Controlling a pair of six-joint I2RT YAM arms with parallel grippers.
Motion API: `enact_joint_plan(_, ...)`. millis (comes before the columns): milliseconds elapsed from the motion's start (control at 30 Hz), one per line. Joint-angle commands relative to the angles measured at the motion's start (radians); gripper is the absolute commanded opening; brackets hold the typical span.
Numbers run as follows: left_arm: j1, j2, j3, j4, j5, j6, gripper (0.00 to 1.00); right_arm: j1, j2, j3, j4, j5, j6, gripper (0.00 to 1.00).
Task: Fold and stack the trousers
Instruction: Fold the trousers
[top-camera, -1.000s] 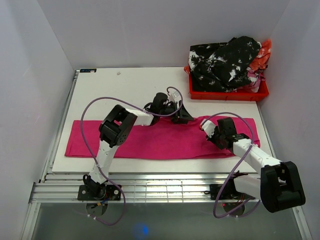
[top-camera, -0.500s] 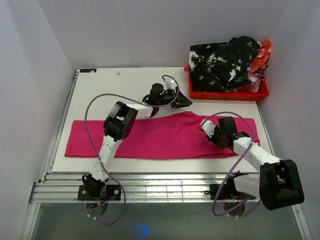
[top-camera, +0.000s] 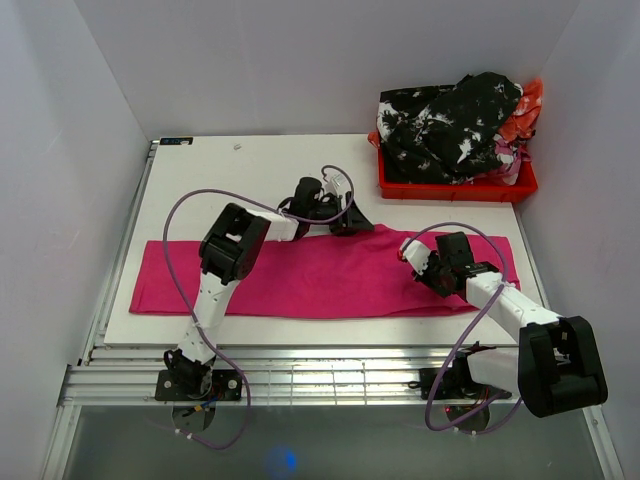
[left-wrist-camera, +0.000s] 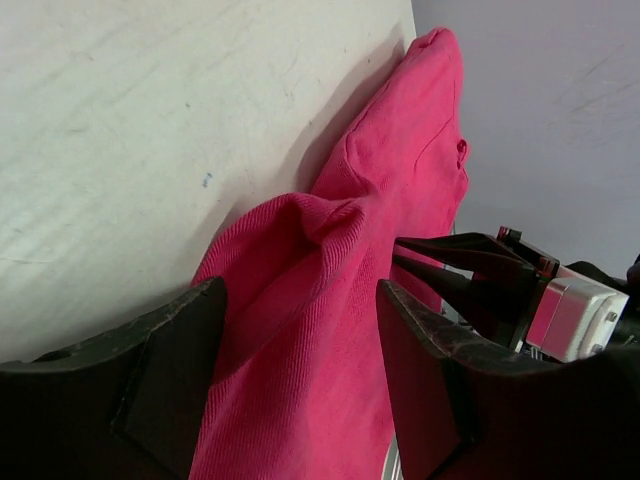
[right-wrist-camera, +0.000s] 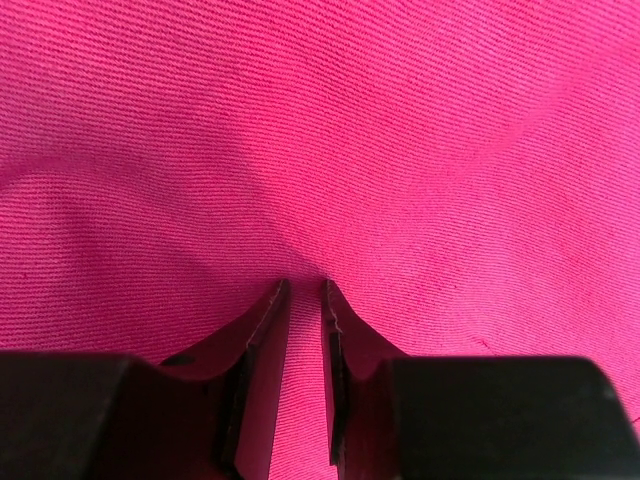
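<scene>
The magenta-pink trousers (top-camera: 300, 280) lie stretched left to right across the white table. My left gripper (top-camera: 348, 217) is at their far edge near the middle. Its jaws are wide apart, with a raised fold of the trousers (left-wrist-camera: 300, 300) between the fingers (left-wrist-camera: 165, 385). My right gripper (top-camera: 428, 272) rests on the right part of the cloth. In the right wrist view, the right gripper (right-wrist-camera: 305, 300) has its jaws nearly together and pinches nothing.
A red crate (top-camera: 455, 186) heaped with black-and-white clothes (top-camera: 450, 125) stands at the far right corner. White walls close in on three sides. Bare white tabletop (top-camera: 240, 180) lies beyond the trousers. The right arm's gripper shows in the left wrist view (left-wrist-camera: 470, 270).
My left gripper went toward the far side, dragging the trousers' far edge up into a peak, then came back a little leftward. The right gripper has hardly moved.
</scene>
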Motion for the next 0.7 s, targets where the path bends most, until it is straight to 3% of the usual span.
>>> enact_joint_plan(0, -0.044, -0.104, -0.022, -0.061, 0.043, 0.067, 0.73, -0.002, 0.049, -0.047, -0.13, -0.049, 0.011, 0.26)
enact_joint_plan(267, -0.09, -0.058, 0.088, -0.064, 0.033, 0.076, 0.74, -0.002, 0.049, -0.059, -0.146, -0.053, -0.029, 0.24)
enact_joint_plan(500, -0.095, 0.052, 0.202, 0.067, 0.021, -0.068, 0.77, -0.002, 0.062, -0.044, -0.159, -0.046, -0.038, 0.23)
enact_joint_plan(567, -0.093, 0.084, 0.22, 0.1, 0.03, -0.103, 0.73, -0.004, 0.059, -0.042, -0.165, -0.034, -0.041, 0.22)
enact_joint_plan(667, -0.09, 0.12, 0.234, 0.187, 0.036, -0.2, 0.6, -0.002, 0.04, -0.047, -0.176, -0.021, -0.05, 0.22)
